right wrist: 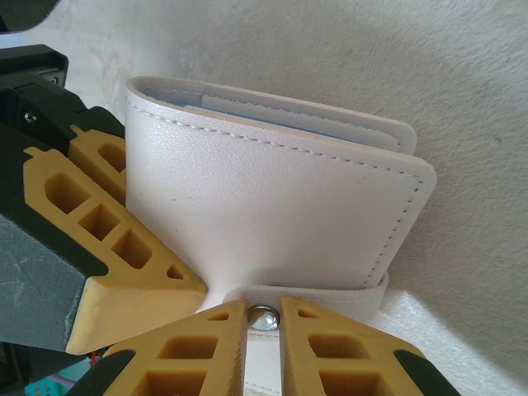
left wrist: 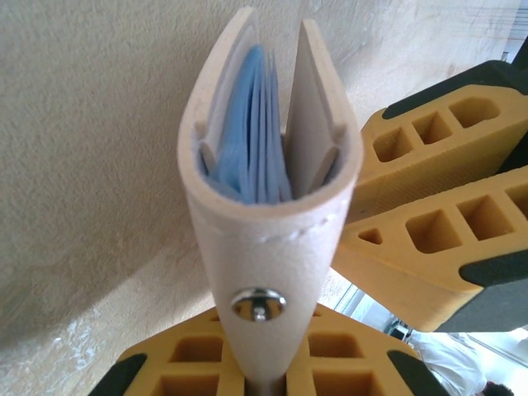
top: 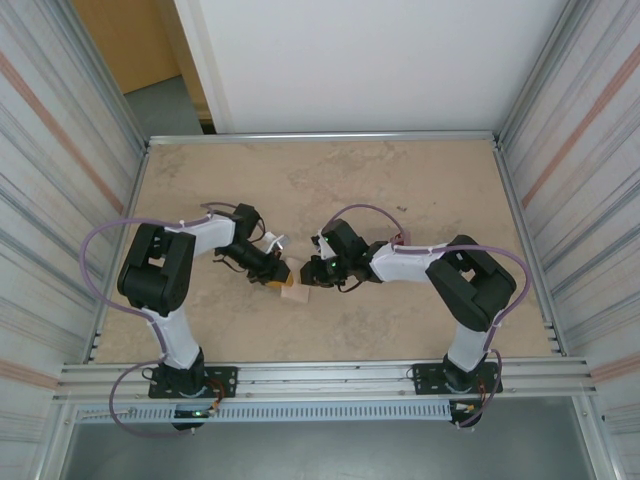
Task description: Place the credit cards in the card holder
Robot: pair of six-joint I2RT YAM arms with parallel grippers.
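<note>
Corrugated metal walls box in a beige speckled table; near its middle the two arms meet over the card holder, a small beige fold-over wallet that only the left one grips. The left gripper is clamped on the folded spine end; its wrist view shows the cover rising from between its yellow fingers and gaping just enough to show the pale blue pockets. The right gripper has its jaws almost together, at the metal stud on the little snap tab, with nothing pinched yet. Whether any card already sits in the pockets I cannot tell.

By its look the wallet is light, with a soft grained skin that should give the pads good purchase; the covers bend rather than crack, so a firm pinch is safe, though the fold will likely spring closed if released. The tab is thin and floppy, good for pulling the flap back but poor for carrying; the spine is the steadier hold. The credit cards, thin and stiff, probably want an edge grip and a straight entry into a pocket; the fabric lips look easy to snag.
</note>
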